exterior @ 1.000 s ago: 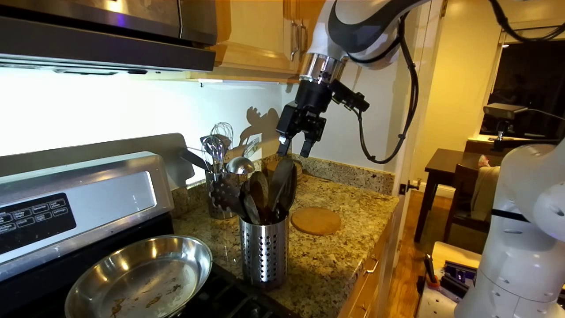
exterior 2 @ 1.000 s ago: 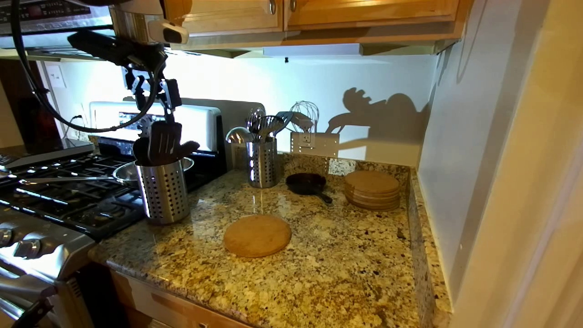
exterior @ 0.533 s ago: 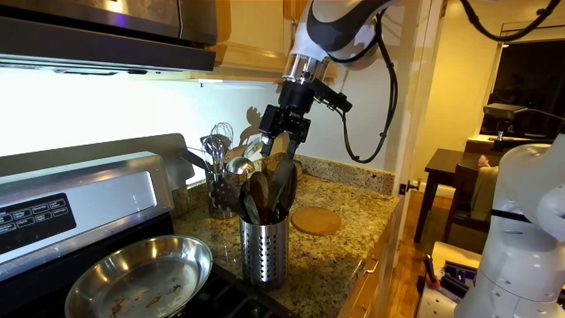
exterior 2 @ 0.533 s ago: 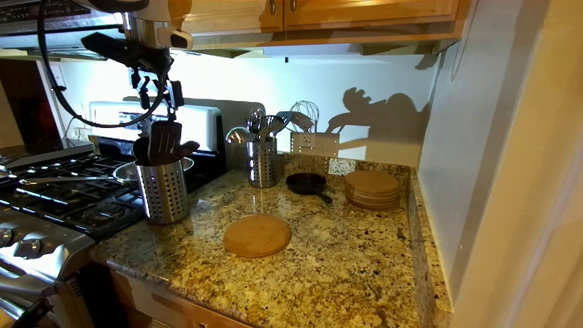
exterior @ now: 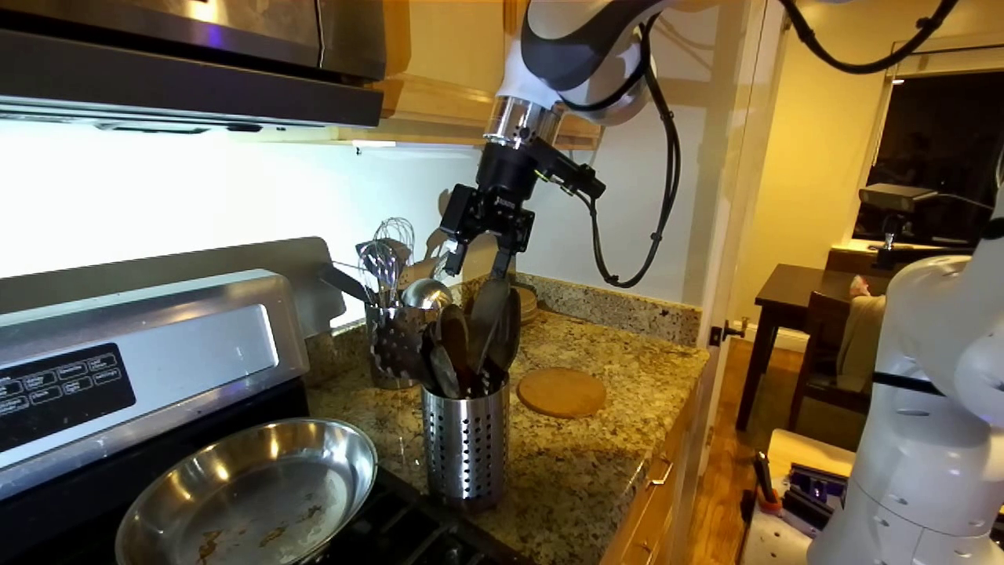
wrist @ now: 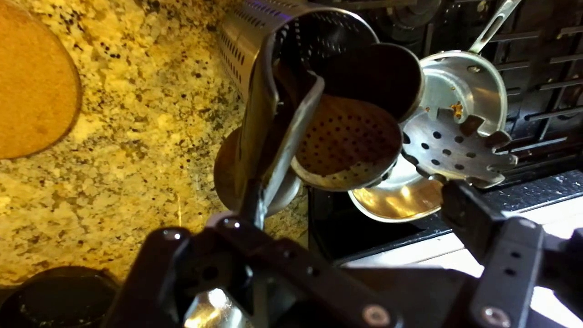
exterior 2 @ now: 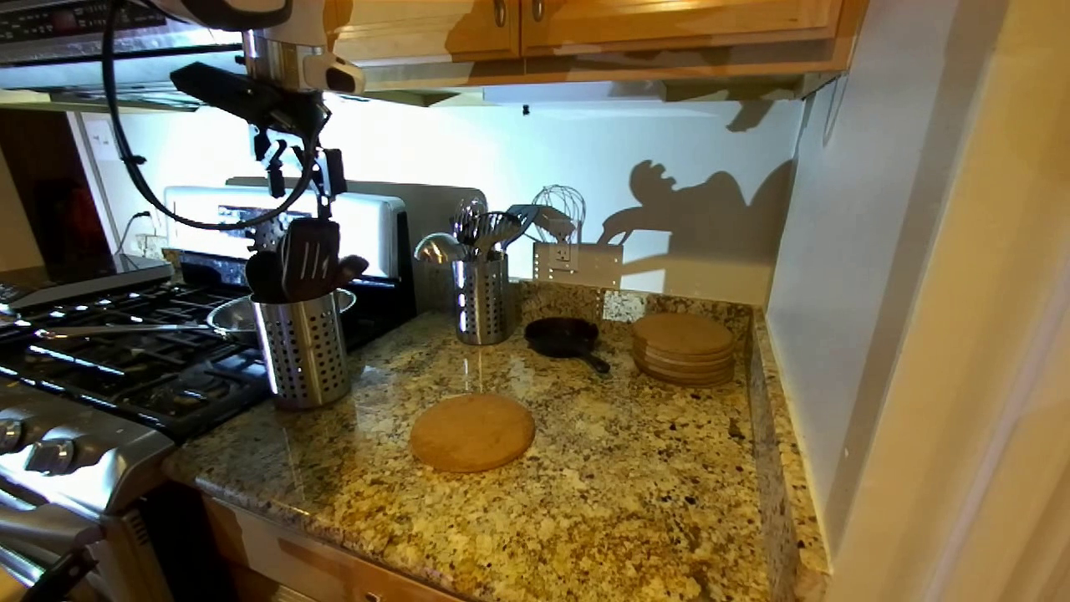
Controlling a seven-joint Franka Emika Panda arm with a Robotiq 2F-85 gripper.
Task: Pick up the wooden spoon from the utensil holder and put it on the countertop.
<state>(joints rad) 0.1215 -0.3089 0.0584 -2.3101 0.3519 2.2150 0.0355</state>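
The perforated metal utensil holder [exterior: 467,451] stands upright on the granite countertop [exterior 2: 602,468] beside the stove, full of dark utensils. The wooden spoon looks to be the brown oval head [exterior: 454,329] among them, partly covered by its neighbours. In the wrist view I cannot tell it surely from the other heads. My gripper [exterior: 477,268] is open just above the utensils, pointing down. In the wrist view my gripper [wrist: 357,198] has wide-apart fingers with nothing held. One fingertip appears to touch the top of the dark slotted spatula [exterior 2: 309,255], which stands in the holder.
A steel pan [exterior: 259,486] sits on the stove by the holder. A second holder [exterior 2: 481,301] with metal utensils stands by the wall. A round brown trivet [exterior 2: 472,432], a small black skillet [exterior 2: 562,337] and stacked trivets [exterior 2: 683,347] lie on the countertop. Cabinets [exterior 2: 669,33] hang above.
My gripper has moved over the holder, leftward in an exterior view, staying open. In the last half second the slotted spatula and the holder have shifted slightly in the same direction.
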